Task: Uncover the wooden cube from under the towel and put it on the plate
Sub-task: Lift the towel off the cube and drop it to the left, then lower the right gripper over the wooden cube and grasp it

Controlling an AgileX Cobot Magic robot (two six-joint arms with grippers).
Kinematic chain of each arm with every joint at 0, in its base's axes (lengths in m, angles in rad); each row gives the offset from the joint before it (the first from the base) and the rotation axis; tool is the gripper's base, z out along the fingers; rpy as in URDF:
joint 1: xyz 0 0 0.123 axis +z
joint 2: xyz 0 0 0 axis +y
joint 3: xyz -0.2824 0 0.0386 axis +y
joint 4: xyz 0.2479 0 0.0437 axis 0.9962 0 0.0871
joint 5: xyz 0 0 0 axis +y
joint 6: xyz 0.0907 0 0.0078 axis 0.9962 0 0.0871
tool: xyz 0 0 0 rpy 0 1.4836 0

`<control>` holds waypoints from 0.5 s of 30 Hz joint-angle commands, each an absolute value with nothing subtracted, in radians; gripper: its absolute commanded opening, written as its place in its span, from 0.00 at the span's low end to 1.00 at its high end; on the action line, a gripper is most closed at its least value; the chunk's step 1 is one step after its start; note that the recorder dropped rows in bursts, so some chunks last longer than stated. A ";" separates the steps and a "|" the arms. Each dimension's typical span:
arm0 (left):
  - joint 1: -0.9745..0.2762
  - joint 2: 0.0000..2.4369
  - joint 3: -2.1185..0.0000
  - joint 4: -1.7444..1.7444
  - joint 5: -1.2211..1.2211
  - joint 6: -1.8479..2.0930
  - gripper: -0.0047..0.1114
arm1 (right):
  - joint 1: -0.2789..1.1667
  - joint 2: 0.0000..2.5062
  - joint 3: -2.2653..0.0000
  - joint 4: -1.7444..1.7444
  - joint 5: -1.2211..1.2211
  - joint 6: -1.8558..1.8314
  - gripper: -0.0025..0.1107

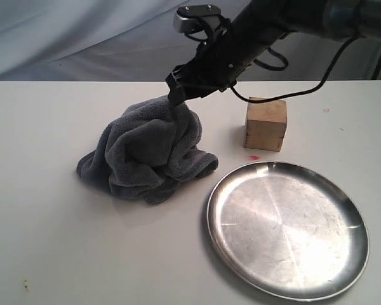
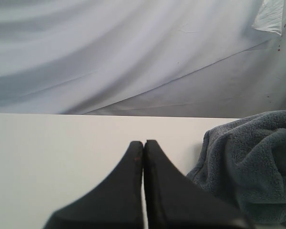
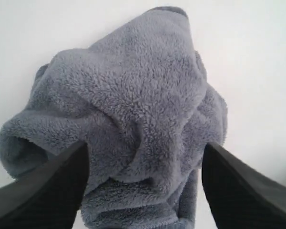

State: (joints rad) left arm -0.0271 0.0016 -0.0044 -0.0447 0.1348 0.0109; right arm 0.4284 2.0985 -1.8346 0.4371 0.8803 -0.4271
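The dark grey towel (image 1: pixel 146 152) lies bunched in a heap left of centre, with one peak rising towards my right gripper (image 1: pixel 178 96). In the right wrist view the towel (image 3: pixel 133 95) fills the space between the widely spread fingers (image 3: pixel 52 191), but that gripper is open above it. The wooden cube (image 1: pixel 265 124) stands uncovered on the table, to the right of the towel and just behind the silver plate (image 1: pixel 287 229), which holds nothing. My left gripper (image 2: pixel 143 142) is shut on nothing, high over the table beside the towel (image 2: pixel 257 157); the exterior view does not show it.
A small red mark (image 1: pixel 253 157) sits on the white table (image 1: pixel 51 241) between cube and plate. The right arm and its cable (image 1: pixel 317 82) reach in from the back right above the cube. A pale cloth backdrop (image 2: pixel 133 57) hangs behind the table.
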 commanded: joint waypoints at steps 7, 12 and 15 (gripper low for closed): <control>-0.028 0.000 0.000 -0.044 0.133 0.009 0.05 | 0.428 2.017 -1.835 -0.053 0.886 0.170 0.57; -0.028 0.000 0.000 -0.044 0.133 0.011 0.05 | 0.428 2.028 -1.835 -0.095 0.846 0.347 0.58; -0.028 0.000 0.000 -0.044 0.133 0.011 0.05 | 0.428 2.043 -1.835 -0.151 0.836 0.434 0.62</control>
State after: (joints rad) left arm -0.0271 0.0016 -0.0044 -0.0447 0.1348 0.0109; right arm 0.4284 2.0331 -1.8346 -0.0895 0.8576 0.3457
